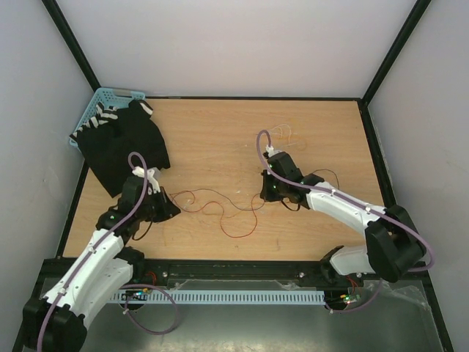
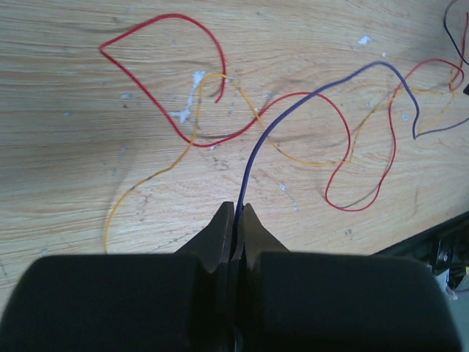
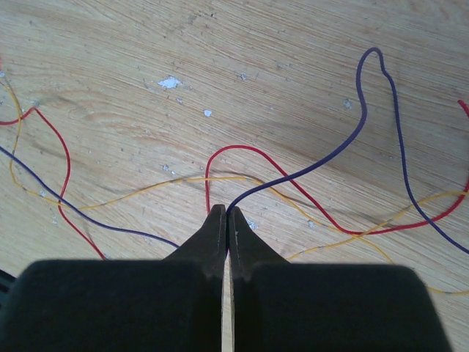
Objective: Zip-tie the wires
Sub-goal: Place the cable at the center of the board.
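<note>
Gathering, not yet tying: judged so from the loose tangle of thin red, orange and dark purple wires (image 1: 223,207) lying spread and unbundled on the pale wooden bench (image 1: 220,139) between the two arms. Found left pincer (image 2: 236,209) pressed together on the dark purple strand (image 2: 293,105), nipped right at the tips. Found right pincer (image 3: 227,213) likewise pressed together, seemingly nipping a strand of the same colour at the very tips. Could not pick out the pale plastic zip tie in any view. Next, by judgement: lay the nipped strand down on the bench and let go of it. Tying calls for firm grips on hair-fine wire, and for locating the tie first. Watch for slippage.
</note>
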